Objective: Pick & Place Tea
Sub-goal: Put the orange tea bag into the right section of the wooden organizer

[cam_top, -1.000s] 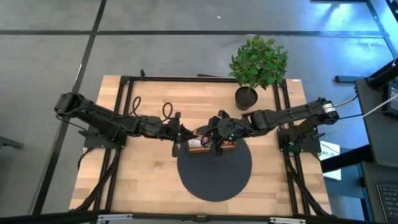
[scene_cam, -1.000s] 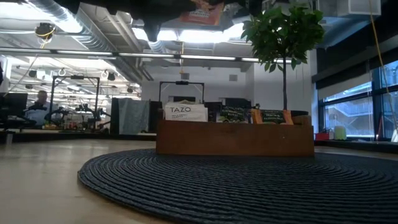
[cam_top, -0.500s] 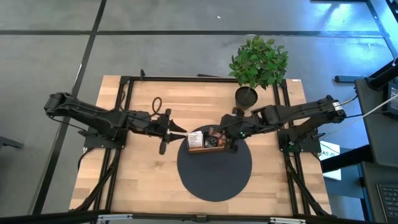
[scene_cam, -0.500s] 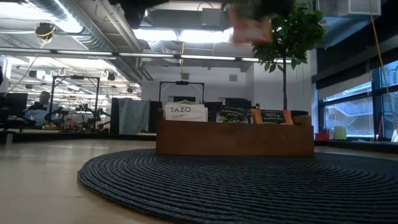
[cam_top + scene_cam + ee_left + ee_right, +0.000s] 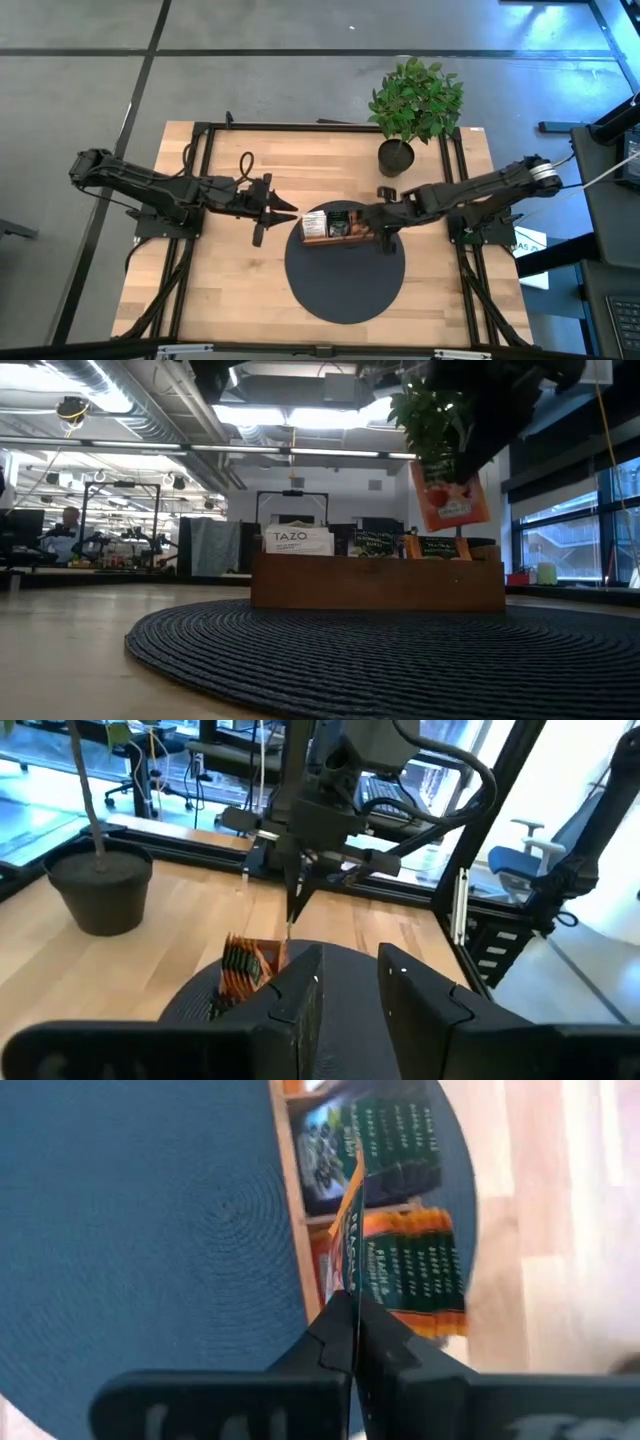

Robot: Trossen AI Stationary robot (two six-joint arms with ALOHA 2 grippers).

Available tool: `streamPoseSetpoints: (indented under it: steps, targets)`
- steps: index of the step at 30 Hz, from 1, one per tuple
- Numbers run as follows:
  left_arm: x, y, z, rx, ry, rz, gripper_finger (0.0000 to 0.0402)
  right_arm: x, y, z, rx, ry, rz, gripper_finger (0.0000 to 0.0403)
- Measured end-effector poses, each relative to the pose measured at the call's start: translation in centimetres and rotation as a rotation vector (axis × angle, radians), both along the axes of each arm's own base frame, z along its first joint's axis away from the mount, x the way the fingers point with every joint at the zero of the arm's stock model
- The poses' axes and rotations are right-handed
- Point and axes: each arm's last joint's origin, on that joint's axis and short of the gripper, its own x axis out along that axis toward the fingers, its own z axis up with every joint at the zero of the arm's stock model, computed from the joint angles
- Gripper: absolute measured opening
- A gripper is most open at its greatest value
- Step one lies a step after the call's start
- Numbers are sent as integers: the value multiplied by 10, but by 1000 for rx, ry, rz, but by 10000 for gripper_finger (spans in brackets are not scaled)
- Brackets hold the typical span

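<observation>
Hanging above the wooden tray's (image 5: 316,240) right edge, right gripper (image 5: 385,238) pinching an orange sachet (image 5: 449,494), left gripper (image 5: 283,212) spread, apart.

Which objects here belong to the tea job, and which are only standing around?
Job: held orange tea sachet; right gripper pinching it; sachets in wooden tray; open left gripper, waiting beside the tray.
Around: potted plant; round dark mat.

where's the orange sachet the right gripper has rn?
In the low view the orange sachet hangs from the right gripper, above the right end of the wooden tray.
</observation>
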Motion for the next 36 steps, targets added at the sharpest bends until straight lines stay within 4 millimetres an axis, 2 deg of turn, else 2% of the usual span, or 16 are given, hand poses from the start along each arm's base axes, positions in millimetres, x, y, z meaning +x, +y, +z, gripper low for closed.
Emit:
streamPoseSetpoints:
  steps: [6, 10, 21, 36]
  targets:
    - [0, 2, 0, -6, -6, 58, 91, -18, -9, -13, 5, -85, 18, 4]
    - [0, 3, 1, -2, -8, 103, 93, -20, -12, -24, -17, -138, 61, 4]
    - [0, 3, 0, -48, -6, 115, 91, -23, -16, -62, -32, -139, 116, 4]
    - [0, 3, 0, -47, -2, 116, 91, -26, -18, -75, -43, -152, 88, 6]
